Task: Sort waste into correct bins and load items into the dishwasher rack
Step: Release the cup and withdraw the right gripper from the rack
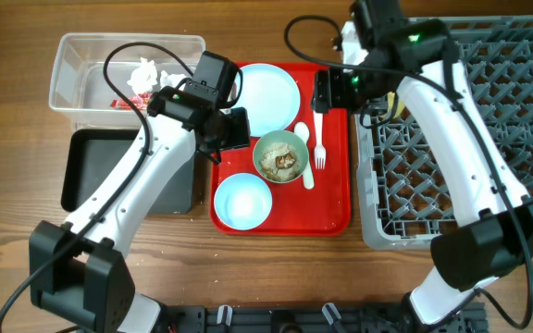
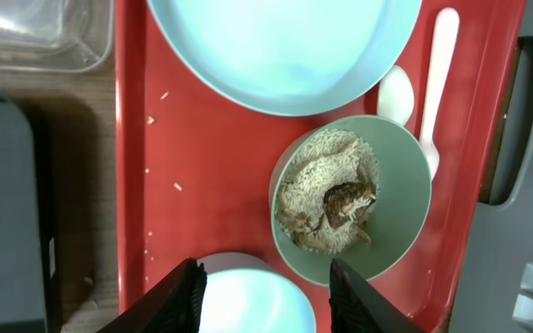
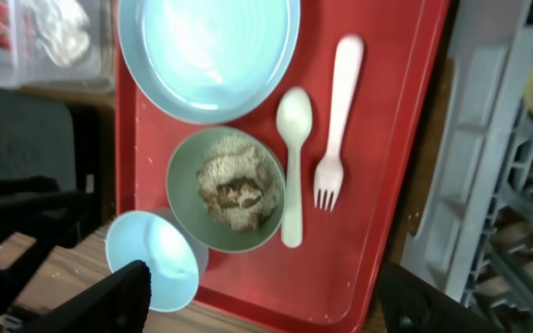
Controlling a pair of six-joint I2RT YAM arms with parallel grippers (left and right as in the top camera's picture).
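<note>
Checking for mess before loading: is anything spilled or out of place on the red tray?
Yes: a few beige crumbs lie loose on the red tray, left of the pale green bowl, which holds food scraps.

The red tray point(image 1: 336, 199) is glossy, smooth plastic; the table point(image 1: 7, 213) grained wood; the tub point(image 1: 72, 65), upper left, clear plastic; the black tray point(image 1: 81, 153) matt, perhaps plastic.

Plate point(image 1: 266, 95): one; bowls: two, a green bowl point(image 1: 297, 145) and a blue bowl point(image 1: 241, 201); fork point(image 1: 320, 139): one; spoon point(image 1: 303, 153): one; red tray point(image 1: 336, 199): one; clear tub point(image 1: 68, 74): one; black tray point(image 1: 91, 176): one; rack point(image 1: 516, 111): one; tissue wads point(image 1: 143, 74): two seen, in the tub; red wrapper point(image 1: 120, 102): one, beside them; scraps point(image 1: 280, 164): one heap, in the green bowl.
</note>
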